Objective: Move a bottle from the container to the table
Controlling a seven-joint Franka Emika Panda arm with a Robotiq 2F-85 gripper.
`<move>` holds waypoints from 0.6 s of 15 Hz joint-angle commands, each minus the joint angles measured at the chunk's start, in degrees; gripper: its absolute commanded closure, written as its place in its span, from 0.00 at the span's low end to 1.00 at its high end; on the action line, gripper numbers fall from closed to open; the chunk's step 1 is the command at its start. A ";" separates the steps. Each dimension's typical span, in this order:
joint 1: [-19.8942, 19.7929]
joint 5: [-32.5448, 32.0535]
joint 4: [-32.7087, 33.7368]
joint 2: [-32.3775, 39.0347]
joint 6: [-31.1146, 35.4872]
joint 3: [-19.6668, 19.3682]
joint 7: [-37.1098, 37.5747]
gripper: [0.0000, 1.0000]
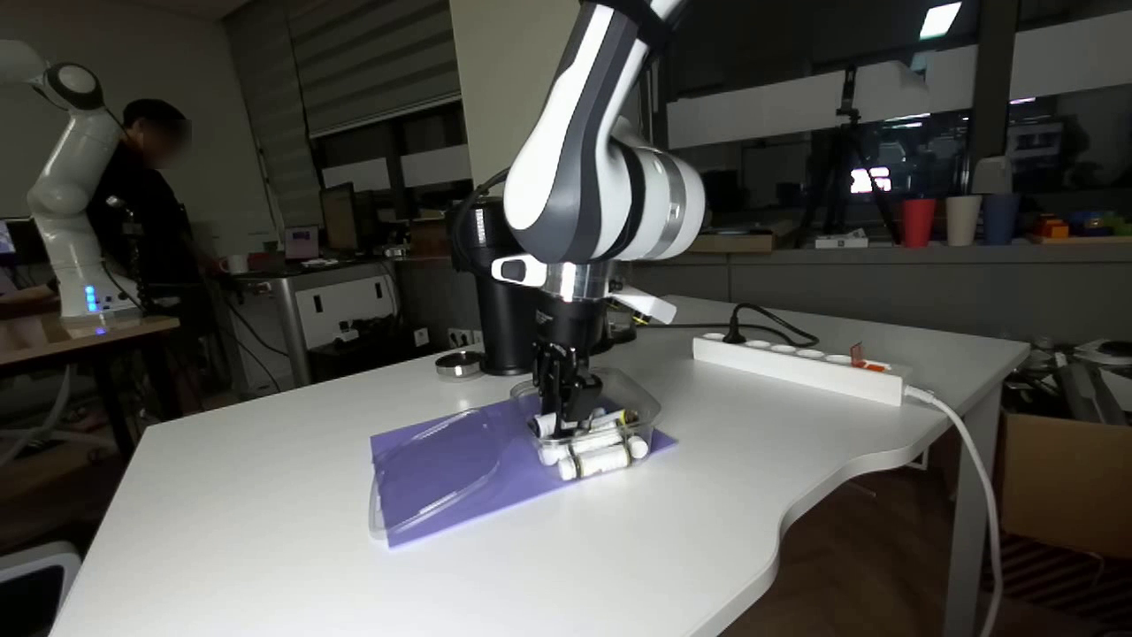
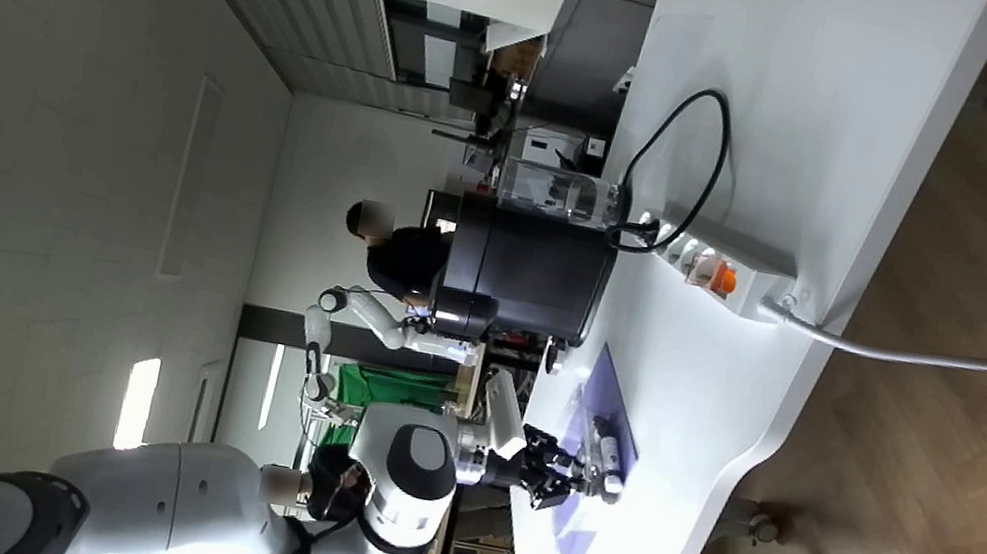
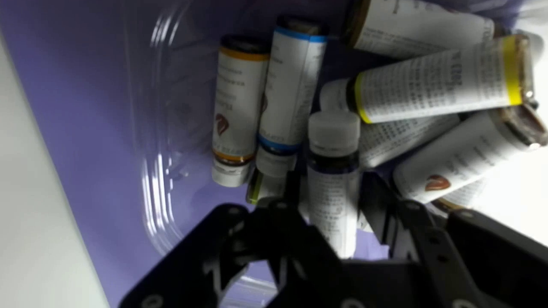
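My task looks, in my judgement, to be at the grasp: my pincer (image 3: 332, 186) is down inside the container (image 1: 650, 400), a clear plastic tub standing on a purple sheet (image 1: 517, 475), and its clear lid (image 1: 438, 464) is already off, lying beside it. One bottle (image 3: 333, 201) with a white cap and white label lies between my black fingers (image 3: 376, 201), its cap toward the top of the wrist view. The fingers stand close on either side of it; whether they squeeze it or merely straddle it, I can't make out, nor whether it is raised at all. Other bottles (image 3: 239, 107), banded in orange, blue and yellow, lie jumbled in the same tub. What is left, I judge, is to make sure of the hold, lift the bottle past its neighbours and the rim, and set it down on the white desk (image 1: 637, 548). My arm (image 1: 566, 168) slants in from the top edge of an exterior view and bends sharply at the wrist, so the pincer points nearly straight down. In both exterior views the pincer sits low, right among the bottles.
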 commanded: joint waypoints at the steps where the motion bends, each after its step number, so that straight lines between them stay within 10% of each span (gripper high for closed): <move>1: 0.04 0.07 2.14 1.97 0.49 0.14 -0.20 0.79; 9: 3.41 0.29 5.77 -3.00 -6.75 -4.04 5.90 0.93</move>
